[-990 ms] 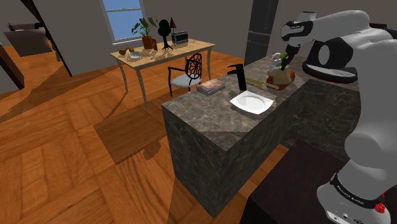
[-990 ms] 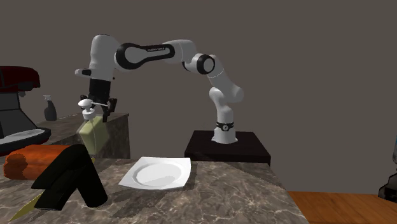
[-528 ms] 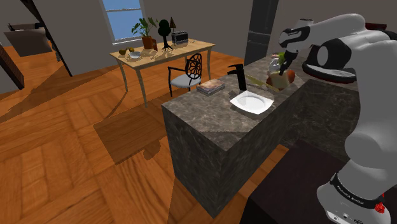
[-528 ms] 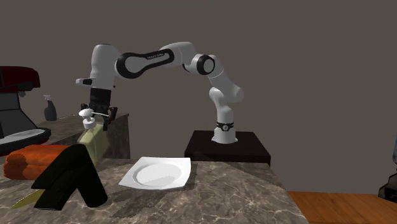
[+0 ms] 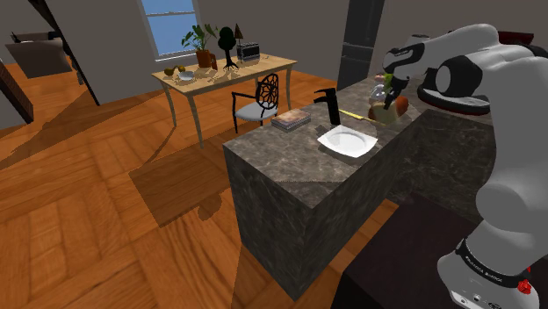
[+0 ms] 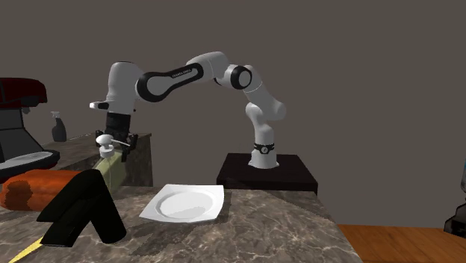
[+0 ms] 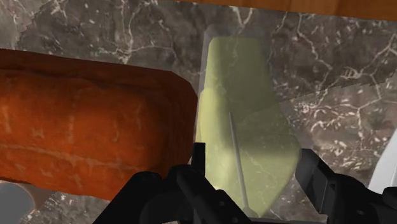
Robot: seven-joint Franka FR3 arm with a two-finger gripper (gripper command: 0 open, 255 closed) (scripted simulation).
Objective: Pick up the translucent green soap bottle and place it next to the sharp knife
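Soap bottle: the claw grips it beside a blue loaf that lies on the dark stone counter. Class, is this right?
Not quite. The loaf is orange-brown, not blue, as the wrist view shows. The rest stands: the claw grips the soap bottle beside that loaf, which lies on the dark stone counter.
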